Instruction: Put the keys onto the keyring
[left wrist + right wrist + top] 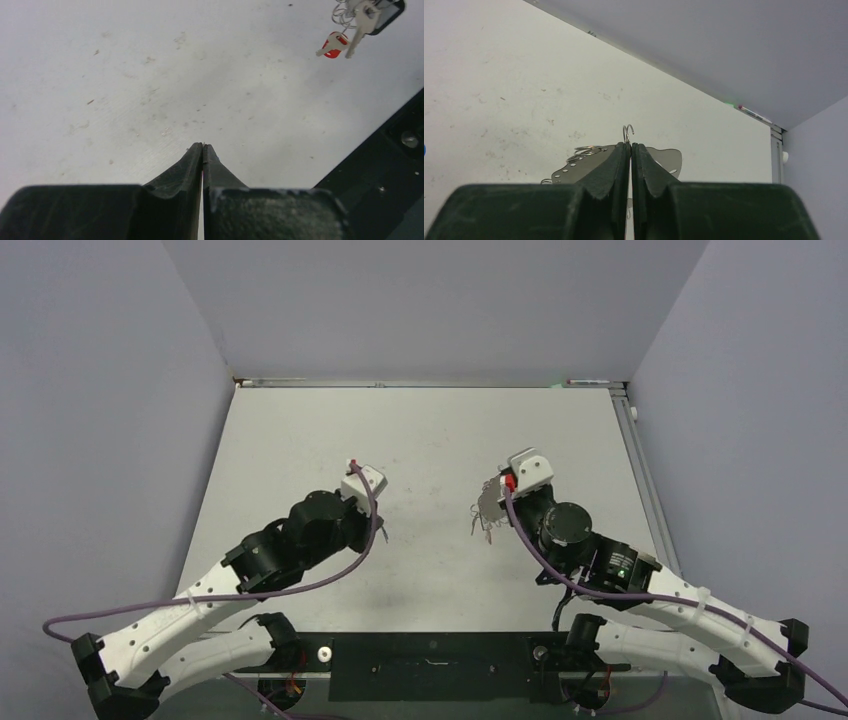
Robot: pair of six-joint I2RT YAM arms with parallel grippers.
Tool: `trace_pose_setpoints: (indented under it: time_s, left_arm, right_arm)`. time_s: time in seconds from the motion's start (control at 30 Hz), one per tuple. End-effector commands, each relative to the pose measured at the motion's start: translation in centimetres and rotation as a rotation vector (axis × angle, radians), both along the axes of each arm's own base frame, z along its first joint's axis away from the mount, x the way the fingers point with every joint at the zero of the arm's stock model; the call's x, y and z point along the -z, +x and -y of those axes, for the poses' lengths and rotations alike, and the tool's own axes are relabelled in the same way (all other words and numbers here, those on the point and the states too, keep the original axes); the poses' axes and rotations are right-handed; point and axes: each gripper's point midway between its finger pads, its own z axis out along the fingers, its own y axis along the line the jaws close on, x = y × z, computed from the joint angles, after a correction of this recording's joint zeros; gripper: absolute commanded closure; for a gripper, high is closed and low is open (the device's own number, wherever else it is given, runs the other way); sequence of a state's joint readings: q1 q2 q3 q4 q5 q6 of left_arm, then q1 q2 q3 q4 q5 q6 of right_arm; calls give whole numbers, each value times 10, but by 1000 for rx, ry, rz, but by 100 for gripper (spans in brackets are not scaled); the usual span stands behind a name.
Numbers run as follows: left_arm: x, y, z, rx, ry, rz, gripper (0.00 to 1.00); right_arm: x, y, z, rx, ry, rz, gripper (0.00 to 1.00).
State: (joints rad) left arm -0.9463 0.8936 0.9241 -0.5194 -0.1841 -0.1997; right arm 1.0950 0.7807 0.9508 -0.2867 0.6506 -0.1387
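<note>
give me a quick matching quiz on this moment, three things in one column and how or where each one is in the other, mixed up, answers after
Column 1
1. left claw
2. right claw
3. red-tagged key

Column 2
a. beside a silver key, below a bunch of wire rings
b. shut on a key
c. shut on the grey keyring

Pairs: 1-b, 2-c, 3-a
</note>
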Motion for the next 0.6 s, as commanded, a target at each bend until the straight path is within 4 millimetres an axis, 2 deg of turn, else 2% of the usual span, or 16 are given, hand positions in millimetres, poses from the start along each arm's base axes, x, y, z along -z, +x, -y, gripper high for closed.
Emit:
trace_pose_setpoints:
  time_s: [0.0,0.17,0.33,0.57]
  left_arm:
    - [17,18,-47,-178,-18,61,100]
    - [18,37,-80,-283,-119,99,99]
    - [19,44,-79,-317,-171,45,100]
    - [6,43,-83,-341,-277,56,100]
  right_arm:
    - [-8,1,-30,-82,115,30,95]
    - [3,7,-52,-112,119,19,95]
    - [13,9,-64,-134,123,3,95]
    - [17,8,-64,-141,133,5,95]
